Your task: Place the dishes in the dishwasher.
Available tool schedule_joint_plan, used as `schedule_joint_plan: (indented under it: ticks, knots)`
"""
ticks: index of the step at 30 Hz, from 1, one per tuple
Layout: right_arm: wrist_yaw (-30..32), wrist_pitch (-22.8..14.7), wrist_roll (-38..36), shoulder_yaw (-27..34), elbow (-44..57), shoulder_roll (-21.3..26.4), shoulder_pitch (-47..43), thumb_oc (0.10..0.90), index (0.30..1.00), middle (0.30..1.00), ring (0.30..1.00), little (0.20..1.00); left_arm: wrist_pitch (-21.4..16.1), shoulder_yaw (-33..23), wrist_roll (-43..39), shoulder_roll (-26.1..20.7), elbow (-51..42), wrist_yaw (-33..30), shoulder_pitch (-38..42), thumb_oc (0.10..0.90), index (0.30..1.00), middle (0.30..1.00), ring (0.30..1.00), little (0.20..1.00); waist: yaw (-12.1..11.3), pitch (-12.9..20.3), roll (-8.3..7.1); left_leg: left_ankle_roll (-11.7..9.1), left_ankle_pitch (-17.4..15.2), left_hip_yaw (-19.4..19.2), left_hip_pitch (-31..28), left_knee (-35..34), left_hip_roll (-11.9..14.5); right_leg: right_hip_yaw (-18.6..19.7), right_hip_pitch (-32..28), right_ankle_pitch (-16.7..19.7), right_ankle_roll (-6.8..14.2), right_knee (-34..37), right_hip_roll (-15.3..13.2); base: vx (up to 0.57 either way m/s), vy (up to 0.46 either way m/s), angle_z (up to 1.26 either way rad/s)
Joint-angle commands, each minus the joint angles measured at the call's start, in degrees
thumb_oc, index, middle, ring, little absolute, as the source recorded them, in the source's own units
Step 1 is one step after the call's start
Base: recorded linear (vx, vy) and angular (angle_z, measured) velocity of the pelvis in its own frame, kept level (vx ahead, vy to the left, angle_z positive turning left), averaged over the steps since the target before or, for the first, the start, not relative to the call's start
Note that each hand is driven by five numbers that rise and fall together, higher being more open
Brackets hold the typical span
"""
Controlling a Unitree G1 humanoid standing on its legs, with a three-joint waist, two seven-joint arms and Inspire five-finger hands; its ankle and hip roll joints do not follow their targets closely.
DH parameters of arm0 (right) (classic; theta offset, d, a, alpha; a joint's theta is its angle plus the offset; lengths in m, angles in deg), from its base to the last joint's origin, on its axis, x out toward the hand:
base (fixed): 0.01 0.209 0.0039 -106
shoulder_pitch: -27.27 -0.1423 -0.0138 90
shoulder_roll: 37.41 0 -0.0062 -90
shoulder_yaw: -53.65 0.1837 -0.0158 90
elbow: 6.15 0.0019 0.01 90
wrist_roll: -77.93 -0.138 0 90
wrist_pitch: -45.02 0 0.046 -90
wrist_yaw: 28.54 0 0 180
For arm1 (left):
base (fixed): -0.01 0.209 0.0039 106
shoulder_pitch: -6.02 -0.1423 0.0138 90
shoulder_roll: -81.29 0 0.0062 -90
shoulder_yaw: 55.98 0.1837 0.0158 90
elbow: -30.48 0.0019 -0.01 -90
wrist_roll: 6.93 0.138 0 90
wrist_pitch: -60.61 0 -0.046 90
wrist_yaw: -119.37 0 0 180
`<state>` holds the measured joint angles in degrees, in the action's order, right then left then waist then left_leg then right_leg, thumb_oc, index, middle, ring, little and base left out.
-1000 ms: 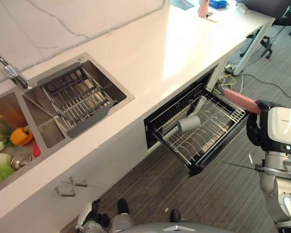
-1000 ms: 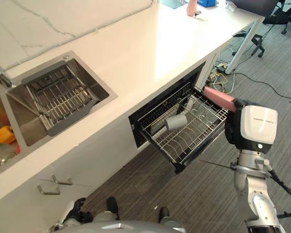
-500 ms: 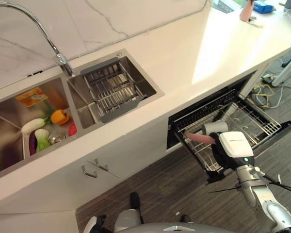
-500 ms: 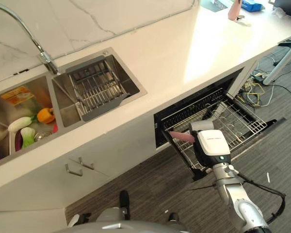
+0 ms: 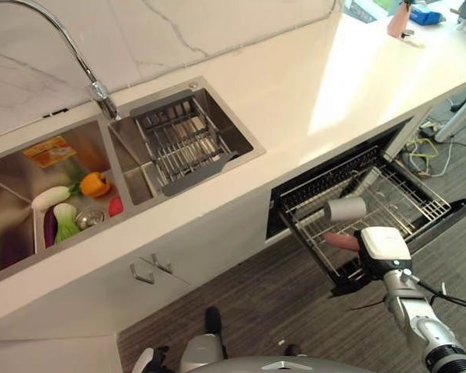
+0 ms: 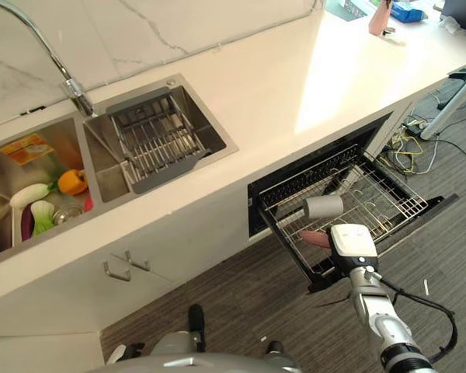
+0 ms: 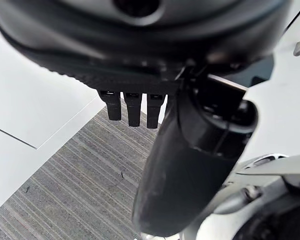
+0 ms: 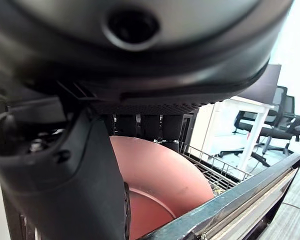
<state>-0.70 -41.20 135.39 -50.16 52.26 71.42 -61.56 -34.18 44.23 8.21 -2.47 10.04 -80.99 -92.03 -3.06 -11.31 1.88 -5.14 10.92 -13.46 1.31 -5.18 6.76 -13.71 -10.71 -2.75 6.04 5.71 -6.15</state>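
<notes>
My right hand [image 5: 366, 264] is shut on a pink plate [image 5: 341, 242], which it holds edge-up over the front part of the pulled-out dishwasher rack [image 5: 408, 194]. In the right wrist view the plate [image 8: 162, 182] sits between the thumb [image 8: 65, 170] and the fingers, just behind the drawer's dark front rim [image 8: 240, 197]. A grey cup [image 5: 347, 209] lies on its side in the rack, just behind the plate. My left hand [image 7: 190, 165] hangs over the striped floor with relaxed fingers and holds nothing.
The white counter [image 5: 295, 85] runs above the dishwasher. A sink basin with a wire drainer [image 5: 182, 144] lies to the left, and beside it a basin with vegetables [image 5: 66, 210] under the faucet [image 5: 99, 93]. A pink bottle [image 5: 398, 20] stands far right.
The camera has swung left. My right hand has carried the plate from the rack's right side to its front, just before the grey cup, and lowered it slightly.
</notes>
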Motion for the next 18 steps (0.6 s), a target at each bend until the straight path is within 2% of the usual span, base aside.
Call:
schedule_joint_plan:
  ticks: [1, 7, 9, 10, 18]
  knots:
    - [3.3, 3.9, 0.7, 0.0, 1.5, 2.9, -6.9, 0.4, 0.3, 0.3, 0.3, 0.3, -1.4, 0.6, -1.7, 0.4, 1.8, -0.8, 5.8, 0.8, 0.9, 0.9, 0.9, 0.9, -0.8, -0.6, -0.89, -2.4, -5.9, -0.8, -5.1, 0.2, 1.7, 0.1, 1.5, -0.4, 1.4, -0.7, 0.3, 0.0, 0.0, 0.0]
    - [4.9, 5.6, -0.4, -0.7, -2.5, 3.0, -9.8, 0.4, 0.3, 0.3, 0.3, 0.3, -1.3, 1.4, -2.2, 0.6, 2.2, -0.8, 6.1, 0.8, 0.9, 0.9, 0.9, 0.9, -0.9, -0.8, -0.03, -2.4, -5.8, -0.5, -5.1, 0.2, 1.6, 0.0, 1.6, -0.5, 1.4, -0.7, 0.1, 0.0, 0.0, 0.0]
    - [4.6, 5.3, -1.2, -1.2, -3.2, 2.9, -10.6, 0.695, 0.742, 0.742, 0.742, 0.742, -1.2, 1.6, -2.3, 0.6, 2.3, -0.5, 6.2, 0.8, 0.9, 0.9, 0.9, 0.9, -1.0, -0.9, 0.14, -2.4, -5.8, -0.4, -5.0, 0.2, 1.6, -0.1, 1.6, -0.5, 1.3, -0.7, 0.1, 0.0, 0.0, 0.0]
    - [4.6, 5.3, -1.4, -1.2, -3.3, 3.1, -10.9, 0.8, 0.9, 0.9, 0.9, 0.9, -1.2, 1.7, -2.4, 0.6, 2.4, -0.4, 6.2, 0.8, 0.9, 0.9, 0.9, 0.9, -1.0, -0.9, 0.18, -2.4, -5.8, -0.4, -5.0, 0.2, 1.6, -0.1, 1.6, -0.6, 1.3, -0.7, 0.1, 0.0, 0.0, 0.0]
    - [5.1, 4.8, -3.6, 1.2, -0.1, 3.0, -9.8, 0.8, 0.9, 0.9, 0.9, 0.9, -1.0, 1.7, -2.2, 0.9, 2.3, -0.4, 6.2, 0.8, 0.9, 0.9, 0.9, 0.9, -0.7, -0.6, 0.26, -2.4, -6.1, -0.1, -5.3, 0.2, 1.6, -0.6, 1.2, -0.8, 1.1, -0.7, 0.1, 0.0, 0.0, 0.0]
